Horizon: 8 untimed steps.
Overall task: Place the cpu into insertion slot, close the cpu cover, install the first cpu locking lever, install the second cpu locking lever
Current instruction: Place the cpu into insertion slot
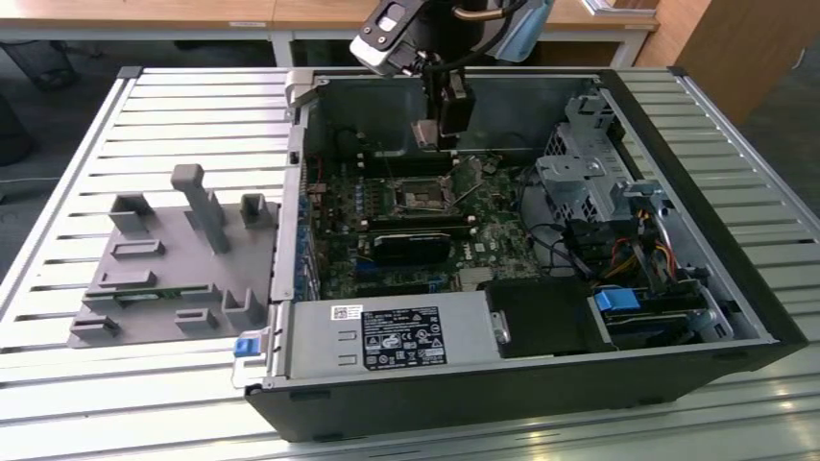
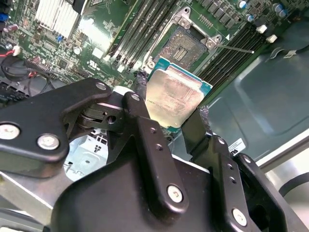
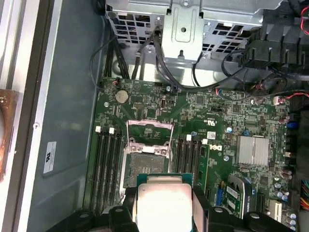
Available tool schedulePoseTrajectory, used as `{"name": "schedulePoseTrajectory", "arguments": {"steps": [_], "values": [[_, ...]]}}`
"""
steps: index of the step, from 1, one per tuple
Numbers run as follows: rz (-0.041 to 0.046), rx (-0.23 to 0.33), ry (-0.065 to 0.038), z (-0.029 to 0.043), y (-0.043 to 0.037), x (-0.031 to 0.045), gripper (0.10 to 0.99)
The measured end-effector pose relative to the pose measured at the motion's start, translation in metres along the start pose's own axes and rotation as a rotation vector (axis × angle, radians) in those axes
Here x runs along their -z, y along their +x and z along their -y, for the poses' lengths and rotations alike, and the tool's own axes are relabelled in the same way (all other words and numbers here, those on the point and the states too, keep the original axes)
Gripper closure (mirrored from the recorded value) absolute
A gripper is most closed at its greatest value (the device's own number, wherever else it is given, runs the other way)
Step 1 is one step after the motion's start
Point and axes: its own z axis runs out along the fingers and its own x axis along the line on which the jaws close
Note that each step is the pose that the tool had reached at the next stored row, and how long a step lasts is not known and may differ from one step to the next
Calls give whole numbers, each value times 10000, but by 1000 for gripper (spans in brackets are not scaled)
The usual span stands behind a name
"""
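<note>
My gripper [image 1: 440, 142] hangs inside the open computer case, above the motherboard [image 1: 410, 230], and is shut on the cpu [image 2: 176, 96]. The chip is a small square with a grey metal top and a green rim, pinched by its edges between two black fingers [image 2: 141, 87]. It is held in the air just short of the insertion slot [image 2: 186, 46], which lies open and bare. In the first wrist view the cpu [image 3: 163, 200] sits beside the insertion slot [image 3: 146, 158], and the silvery cpu cover [image 3: 149, 129] is swung back past the slot's far side. A thin locking lever [image 2: 236, 49] sticks out beside the socket.
Black memory slots [image 3: 106, 164] flank the socket on both sides. A silver heatsink [image 3: 253, 150], a metal drive cage [image 1: 583, 182] with cables, and a power supply [image 1: 384, 336] fill the case. A grey fixture [image 1: 167, 259] stands on the slatted table at the exterior view's left.
</note>
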Motion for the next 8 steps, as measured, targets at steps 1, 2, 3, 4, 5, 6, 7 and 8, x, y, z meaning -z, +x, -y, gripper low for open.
{"name": "schedulePoseTrajectory", "arguments": {"steps": [1, 2, 3, 4, 5, 6, 7, 8], "values": [[5, -59, -1, 0, 0, -2, 545], [10, -119, -2, 0, 0, -4, 545], [16, -177, -3, 0, 0, -6, 545], [21, -242, -5, 1, 0, -9, 545], [26, -301, -6, 1, 0, -11, 545], [31, -361, -7, 1, 0, -13, 545], [36, -421, -8, 1, 0, -15, 545], [41, -480, -9, 1, 0, -17, 545]]}}
